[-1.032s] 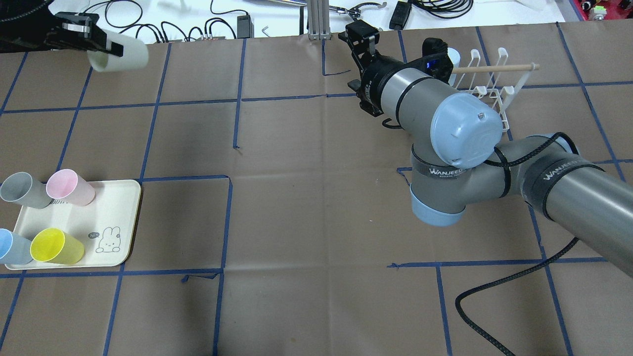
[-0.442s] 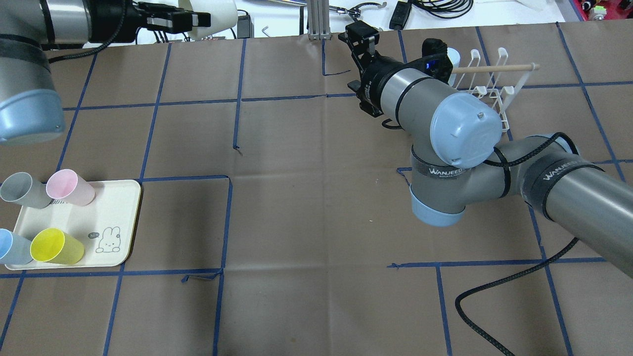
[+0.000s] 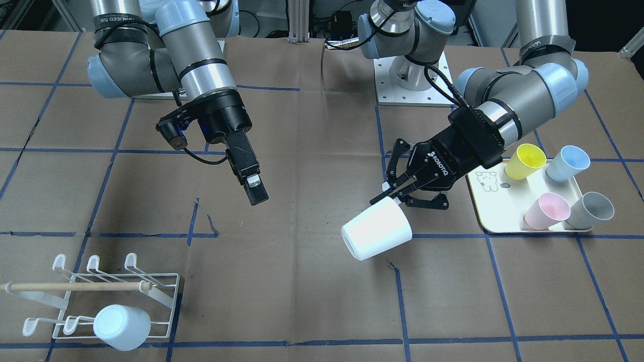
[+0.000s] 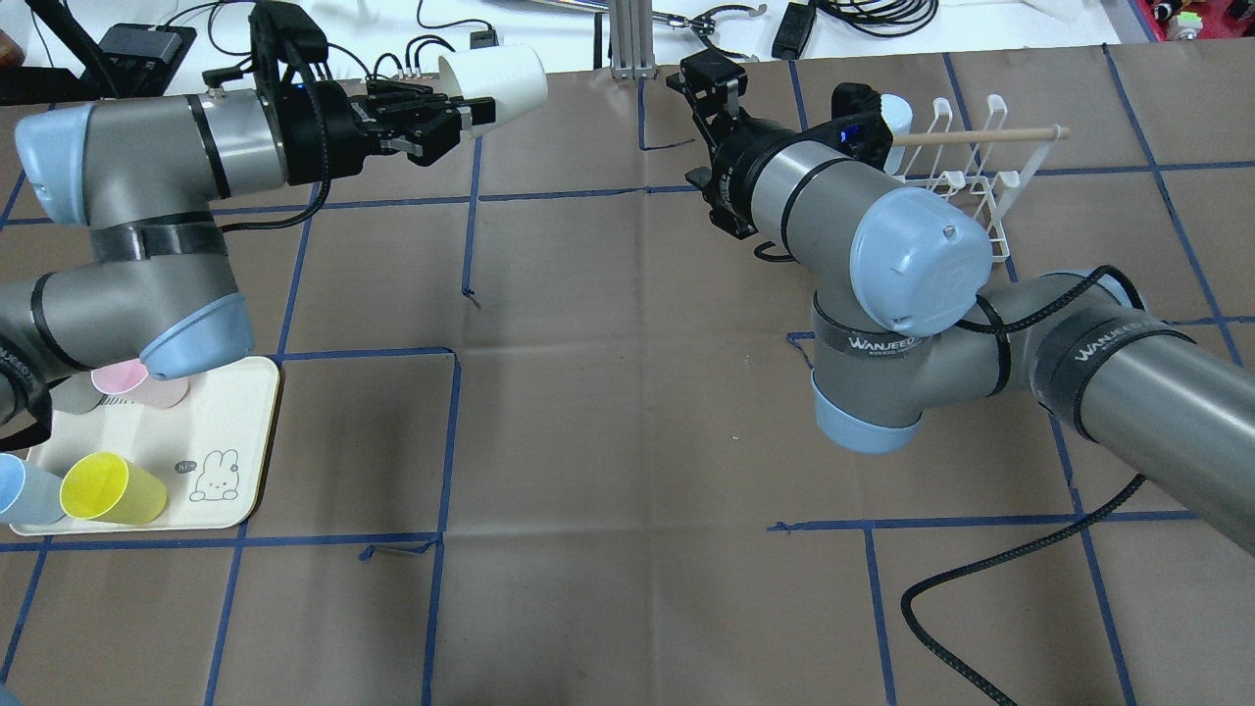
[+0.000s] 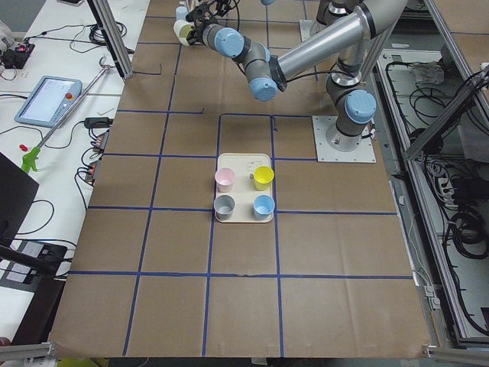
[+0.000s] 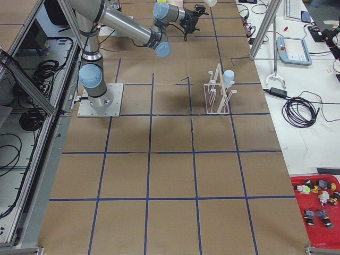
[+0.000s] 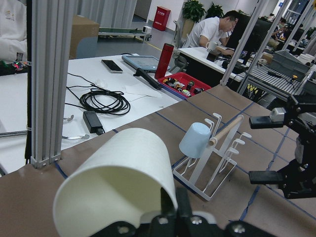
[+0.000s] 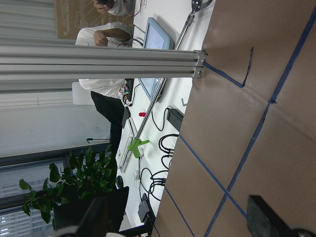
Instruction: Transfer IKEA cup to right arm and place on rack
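Note:
My left gripper (image 3: 397,193), the ROBOTIQ one, is shut on the rim of a white IKEA cup (image 3: 376,229) and holds it on its side above the table. In the overhead view this cup (image 4: 495,76) is at the far edge, mouth toward the left gripper (image 4: 456,116). The cup fills the lower left of the left wrist view (image 7: 118,182). My right gripper (image 3: 256,193), slim and black, is open and empty, a gap away from the cup; its fingers (image 8: 97,217) stand wide apart. The white wire rack (image 3: 115,286) with a wooden dowel holds one pale blue cup (image 3: 122,327).
A cream tray (image 3: 503,211) holds a yellow cup (image 3: 524,161), a blue cup (image 3: 567,163), a pink cup (image 3: 546,210) and a grey cup (image 3: 589,210). An aluminium post (image 4: 627,39) stands at the table's far edge. A black cable (image 4: 980,579) lies by the right arm.
My left arm has swung the white cup to the right along the far edge, toward the right gripper. The right arm has barely moved.

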